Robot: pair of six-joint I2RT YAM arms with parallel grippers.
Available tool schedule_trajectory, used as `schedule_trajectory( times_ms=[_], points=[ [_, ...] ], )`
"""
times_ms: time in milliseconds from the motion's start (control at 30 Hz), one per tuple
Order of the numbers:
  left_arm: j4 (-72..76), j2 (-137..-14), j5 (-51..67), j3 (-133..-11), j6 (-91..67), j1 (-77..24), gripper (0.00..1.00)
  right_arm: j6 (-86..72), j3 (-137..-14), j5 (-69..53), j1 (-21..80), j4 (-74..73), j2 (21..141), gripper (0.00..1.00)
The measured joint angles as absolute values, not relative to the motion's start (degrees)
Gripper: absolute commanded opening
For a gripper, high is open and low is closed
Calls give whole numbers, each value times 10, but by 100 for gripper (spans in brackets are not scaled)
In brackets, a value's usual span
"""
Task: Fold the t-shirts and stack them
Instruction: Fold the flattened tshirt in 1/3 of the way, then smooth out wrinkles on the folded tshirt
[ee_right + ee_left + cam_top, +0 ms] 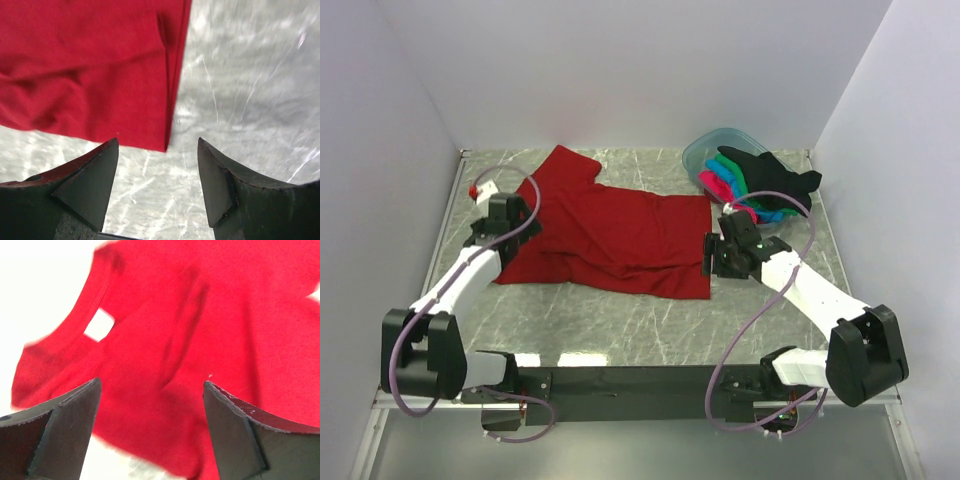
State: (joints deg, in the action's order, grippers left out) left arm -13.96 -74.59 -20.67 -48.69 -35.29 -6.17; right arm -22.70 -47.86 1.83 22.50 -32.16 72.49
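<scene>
Top external view: our left gripper (pixel 501 216) and right gripper (pixel 718 252) hang open and empty at opposite ends of the dark red t-shirt (pixel 620 232), spread flat, apparently for folding; beyond, other t-shirts (pixel 770 172) wait heaped in the tub (pixel 697 153).

spread t-shirt (pixel 610 235) on table (pixel 620 330) centre, tub (pixel 703 155) w/ other t-shirts (pixel 765 180) behind, to right

Saw a plain dark red t-shirt (pixel 610 235) with a white tag (pixel 99 324) at its neck. Under it, saw a grey table (pixel 650 330) with white streaks. Right of it, saw a see-through bluish tub (pixel 703 150) with a black t-shirt (pixel 770 172), a pink t-shirt (pixel 717 186), a green t-shirt (pixel 728 178) and a blue t-shirt (pixel 778 214). Beside it, saw the left arm (pixel 460 275) and right arm (pixel 810 285), white and black.
</scene>
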Motion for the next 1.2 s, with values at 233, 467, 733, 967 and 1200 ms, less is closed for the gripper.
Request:
schedule_trajectory(
  times_ms=[233,467,733,967,1200],
  points=[
    [-190,-730,-225,-404,-406,-45,93,-234,-425,-11,225,-312,722,71],
    [-201,-752,-238,-389,-448,41,89,-236,-410,-37,227,-278,718,71],
    [-181,-782,-191,-370,-458,96,79,-236,-396,-55,227,-246,738,69],
    [-160,-792,-169,-368,-457,114,58,-236,-379,-65,229,-225,764,63],
    [-139,-804,-157,-368,-449,117,14,-241,-378,-67,230,-210,794,9]
  ],
)
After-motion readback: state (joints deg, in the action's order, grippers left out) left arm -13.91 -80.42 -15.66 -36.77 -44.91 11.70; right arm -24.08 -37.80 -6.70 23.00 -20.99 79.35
